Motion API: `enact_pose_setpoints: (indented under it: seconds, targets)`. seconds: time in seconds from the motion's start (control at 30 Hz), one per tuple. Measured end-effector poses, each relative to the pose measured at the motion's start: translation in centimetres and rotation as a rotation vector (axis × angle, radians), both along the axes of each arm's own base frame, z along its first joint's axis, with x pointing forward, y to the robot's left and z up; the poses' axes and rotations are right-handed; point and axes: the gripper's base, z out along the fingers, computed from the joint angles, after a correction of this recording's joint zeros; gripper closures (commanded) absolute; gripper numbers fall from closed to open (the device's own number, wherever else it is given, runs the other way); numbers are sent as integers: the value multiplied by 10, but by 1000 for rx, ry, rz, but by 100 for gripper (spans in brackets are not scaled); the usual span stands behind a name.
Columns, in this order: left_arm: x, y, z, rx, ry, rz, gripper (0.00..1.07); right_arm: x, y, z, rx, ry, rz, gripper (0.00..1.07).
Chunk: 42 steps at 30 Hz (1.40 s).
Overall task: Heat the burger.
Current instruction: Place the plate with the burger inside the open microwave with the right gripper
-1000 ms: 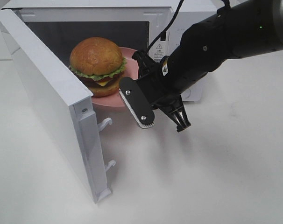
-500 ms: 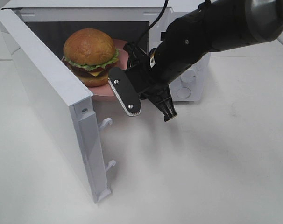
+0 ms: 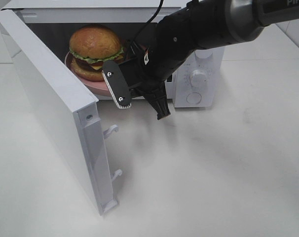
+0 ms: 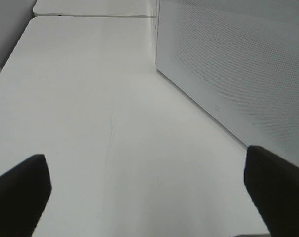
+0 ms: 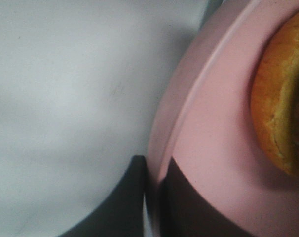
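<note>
We count one burger [image 3: 95, 48], one pink plate [image 3: 88, 84] under it, one white microwave [image 3: 205, 59] with one door [image 3: 46, 98] swung open toward the near left, two hooks [image 3: 111, 131] on that door's free edge, and two knobs [image 3: 199, 77] on the control strip at the right. There are two end effectors. The burger sits upright on the plate inside the mouth of the microwave, at the far left of the counter [image 3: 213, 173]. We cannot tell whether the plate rests on the microwave floor. The right end effector [image 3: 116, 86] reaches in from the right, and its wrist view shows the right end effector [image 5: 152, 170] pinched narrow on the plate's rim, with the bun's edge just beyond. The left end effector [image 4: 145, 158] is spread wide and holds nothing. It hangs over bare counter near a white dotted panel [image 4: 238, 59], and it does not show in the high view. Against a second ago, the burger and plate have gone farther in and to the left. Then the plate's near rim hung well out past the opening; half a second ago it was partly in, and now only a sliver shows in front of the mouth. The right arm [image 3: 204, 24] has followed, moving left and far, so a knob it was covering is now plain. The door, its hooks and the microwave have not shifted, and the grip on the rim is unchanged.
</note>
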Motion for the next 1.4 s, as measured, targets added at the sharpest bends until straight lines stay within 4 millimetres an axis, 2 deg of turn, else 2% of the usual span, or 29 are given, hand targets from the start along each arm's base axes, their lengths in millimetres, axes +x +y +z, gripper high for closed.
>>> enact_pose_setpoints:
  seconds: [0.4, 0.77, 1.07, 1.13, 1.27, 1.37, 1.4]
  targets:
    - [0, 0, 0, 0, 0, 0, 7, 30, 14, -8, -15, 35, -56, 107]
    - [0, 0, 0, 0, 0, 0, 7, 46, 22, -15, -11, 10, -82, 107]
    - [0, 0, 0, 0, 0, 0, 7, 52, 26, -20, -5, 3, -82, 105]
    - [0, 0, 0, 0, 0, 0, 7, 53, 26, -26, -8, 3, -81, 102]
    - [0, 0, 0, 0, 0, 0, 7, 54, 27, -25, 10, -4, -94, 96]
    - [0, 0, 0, 0, 0, 0, 7, 57, 30, -26, 37, -25, -95, 89]
    - [0, 0, 0, 0, 0, 0, 7, 57, 30, -26, 47, -29, -100, 82]
